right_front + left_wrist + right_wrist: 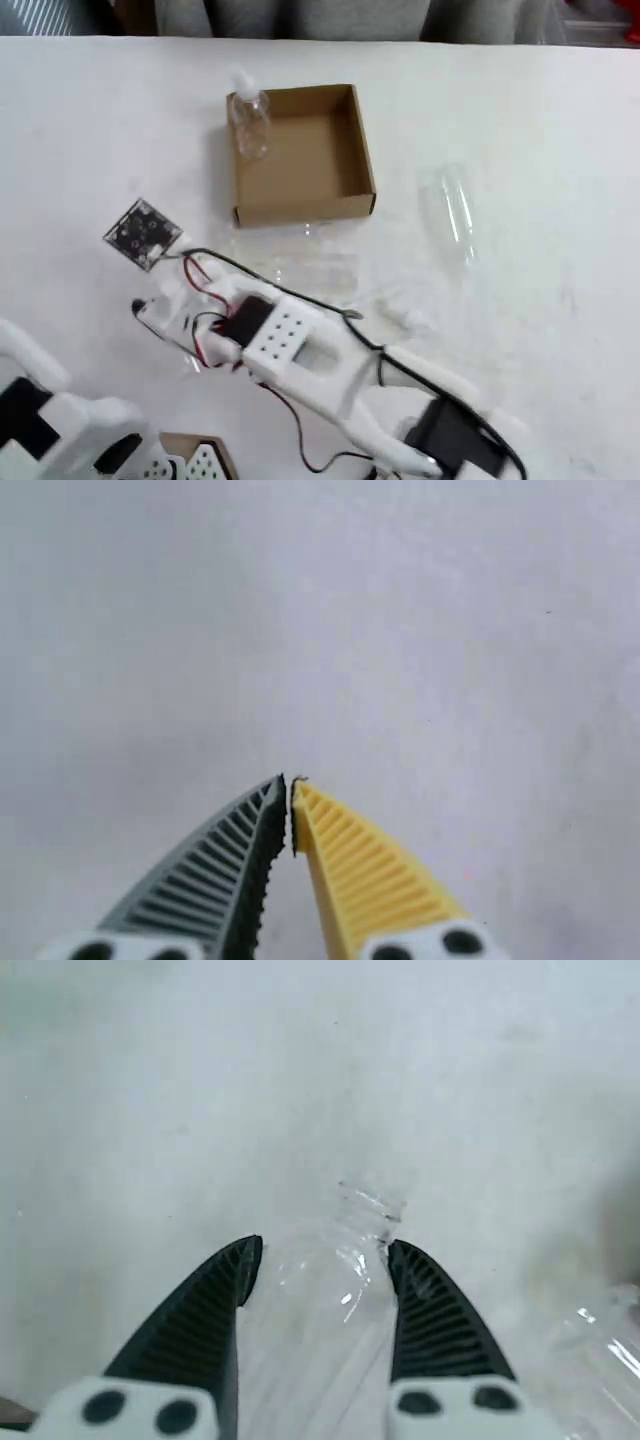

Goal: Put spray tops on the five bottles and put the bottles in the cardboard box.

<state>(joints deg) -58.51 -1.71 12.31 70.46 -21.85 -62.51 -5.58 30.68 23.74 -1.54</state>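
Observation:
My right gripper (320, 1260) has its black fingers (215, 1300) closed on the sides of a clear bottle (320, 1310) with no top, its open neck pointing away from me. In the high view this arm stretches from the lower right across to the left, with the right gripper (150, 310) left of centre. The left gripper (290, 790) is shut with nothing in it, its grey and yellow fingertips meeting above bare table. A bottle with a spray top (248, 120) stands at the left wall of the cardboard box (300, 205). Another clear bottle (455, 210) lies to the right of the box.
More clear bottles (320, 262) lie just in front of the box, and a small white piece (405, 318) rests near them. A small dark circuit board (143, 236) sits above the right gripper. The left arm's body (60, 420) fills the lower left corner.

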